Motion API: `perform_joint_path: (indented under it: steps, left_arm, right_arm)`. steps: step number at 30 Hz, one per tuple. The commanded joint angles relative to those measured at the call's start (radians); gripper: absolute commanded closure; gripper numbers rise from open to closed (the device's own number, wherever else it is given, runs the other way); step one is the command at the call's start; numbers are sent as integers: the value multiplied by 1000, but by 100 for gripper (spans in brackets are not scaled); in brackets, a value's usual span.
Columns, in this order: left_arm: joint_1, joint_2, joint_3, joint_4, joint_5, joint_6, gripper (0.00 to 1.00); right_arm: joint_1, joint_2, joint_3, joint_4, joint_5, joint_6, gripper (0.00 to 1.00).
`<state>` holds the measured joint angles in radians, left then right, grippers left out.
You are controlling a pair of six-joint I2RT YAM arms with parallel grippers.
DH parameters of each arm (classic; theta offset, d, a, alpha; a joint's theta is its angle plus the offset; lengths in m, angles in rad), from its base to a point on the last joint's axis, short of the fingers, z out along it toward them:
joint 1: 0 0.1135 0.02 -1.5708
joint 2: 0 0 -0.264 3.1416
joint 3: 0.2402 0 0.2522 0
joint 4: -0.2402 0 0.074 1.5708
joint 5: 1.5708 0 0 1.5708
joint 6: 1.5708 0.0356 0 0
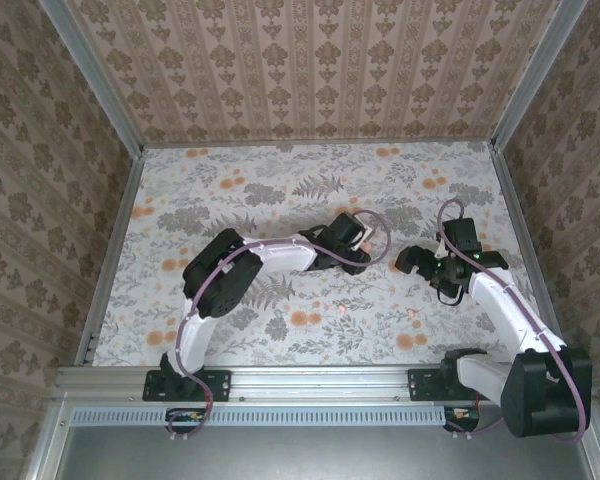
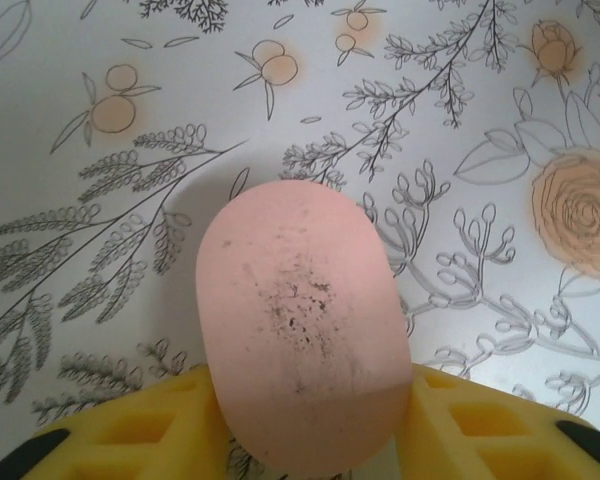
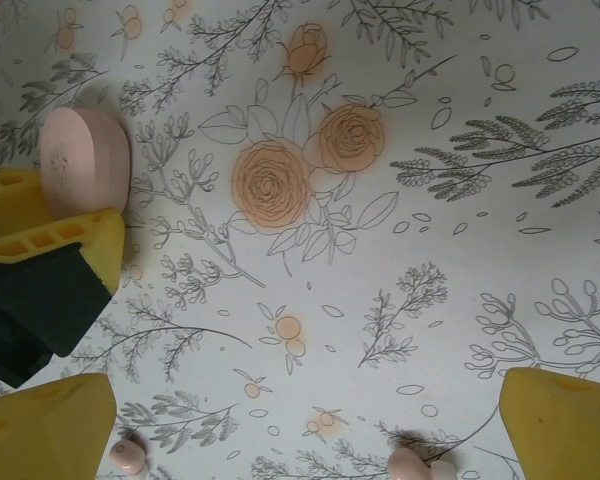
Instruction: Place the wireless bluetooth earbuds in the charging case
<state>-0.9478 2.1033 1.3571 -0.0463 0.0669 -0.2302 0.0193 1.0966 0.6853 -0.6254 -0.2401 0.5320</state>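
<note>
text: none readable | pale pink oval plastic case (image 2: 300,320): dark speckles, no lettering | white floral-print table cover (image 1: 280,190): drawn leaves and orange flowers, no words or numbers | beige patterned wall panels (image 1: 320,70): ornament, no signs

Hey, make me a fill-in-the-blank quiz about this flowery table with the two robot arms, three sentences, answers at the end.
1. The pale pink oval plastic charging case is clamped in the pincer of the ____ arm.
2. The number of tiny pale pink rounded plastic earbuds lying loose on the flower-printed table is ____.
3. The right pincer hangs over the table with its jaws ____.
Missing words: left; two; open.
</note>
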Motion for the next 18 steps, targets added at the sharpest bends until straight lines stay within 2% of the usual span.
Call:
perform_joint_path:
  steps: [1,8,13,18]
  left_arm:
    - [31,-79,-65,44,63,57,61]
    - [83,-181,-109,-3,174,181,66]
    - [128,-265,-128,-26,385,254,70]
    - [163,-305,-82,-109,543,277,72]
  right_arm:
    - [-7,3,26,1,-81,24,0]
    - [-4,39,92,34,-234,48,6]
    - [47,86,155,85,-373,86,9]
    - [115,150,224,135,-424,113,9]
